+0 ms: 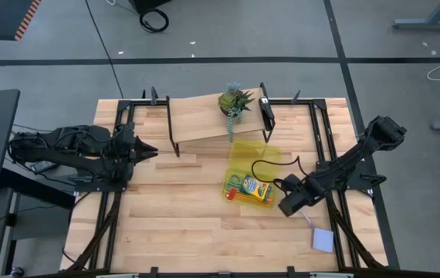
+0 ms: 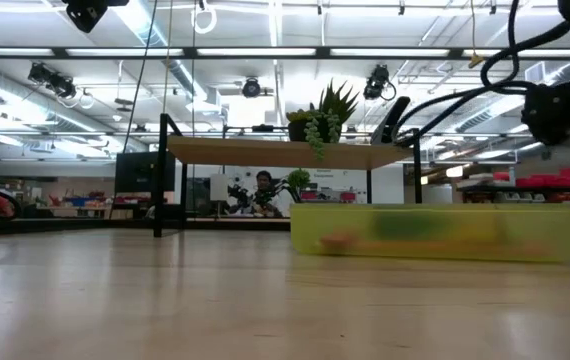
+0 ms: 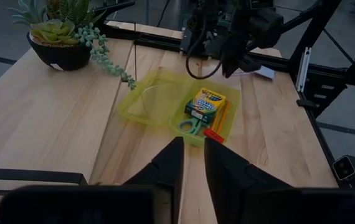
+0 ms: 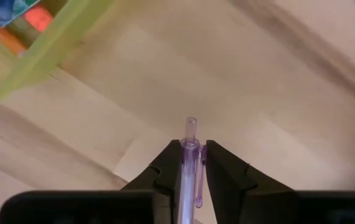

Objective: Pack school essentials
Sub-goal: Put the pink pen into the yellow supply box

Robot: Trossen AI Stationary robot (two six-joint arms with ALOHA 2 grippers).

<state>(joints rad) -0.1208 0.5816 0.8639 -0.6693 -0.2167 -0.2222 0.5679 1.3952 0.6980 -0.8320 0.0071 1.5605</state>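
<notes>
Pen (image 4: pixel 189 168) is the piece in play: a thin, clear, pinkish-purple stick pinched between the right hand's (image 4: pixel 189 163) two fingers, its tip poking out past them above bare desk (image 4: pixel 277 112), just beside the yellow pouch (image 4: pixel 53 50). From above, the right hand (image 1: pixel 291 198) hangs at the pouch's right edge, while the left hand (image 3: pixel 192 163) waits well apart on the desk's left side, its fingers nearly together and holding nothing. Already lying in the pouch (image 1: pixel 252 166) are the crayon box (image 1: pixel 256 189), the green scissors (image 3: pixel 192 127) and an orange pencil (image 3: pixel 222 118); the blue notepad (image 1: pixel 323 239) still lies on the desk near the right front corner. A potted plant (image 1: pixel 234 103) stands on the raised shelf (image 1: pixel 197 116) at the back, clear of the work. The pen should handle as very light and stiff, but its smooth round barrel is likely slippery and may roll or pivot in a narrow pinch, so a grip across the barrel near its middle seems best; here the hold looks close to one end, which could let the long part swing. The pouch looks thin and light, so it may slide if nudged. The notepad, flat and low, will probably need taking by an edge.
</notes>
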